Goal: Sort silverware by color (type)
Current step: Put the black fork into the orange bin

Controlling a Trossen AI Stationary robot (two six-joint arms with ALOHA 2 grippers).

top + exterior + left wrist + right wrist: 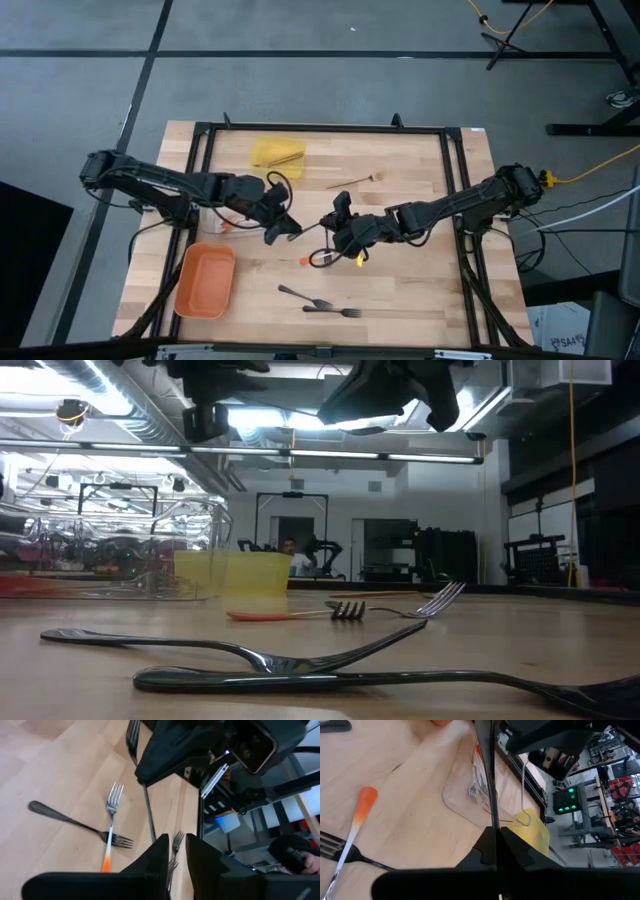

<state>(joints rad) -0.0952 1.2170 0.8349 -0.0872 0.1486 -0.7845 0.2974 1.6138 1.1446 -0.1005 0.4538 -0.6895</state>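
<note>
A dark fork hangs above the table's middle, between my two grippers. My right gripper is shut on it. My left gripper faces it from the left, its fingers a little apart; the table shows through the gap. Below them a silver fork with an orange handle tip lies flat on the wood, crossed by another dark fork. Two more dark forks lie flat near the front edge. A wooden fork lies toward the back. My right gripper pinches the dark fork's thin shaft between its two shut fingers. The fingers come from the table's right, slanting down, and cross the shaft. The fork is lifted clear and sticks out ahead toward my left gripper. My left gripper: the shaft's other end reaches the outer side of one finger; whether it touches I cannot tell.
A yellow tray stands at the back. A clear tray with silver utensils sits under my left arm. An orange tray lies at the front left. A dark frame borders the table. A person's hand shows beyond it.
</note>
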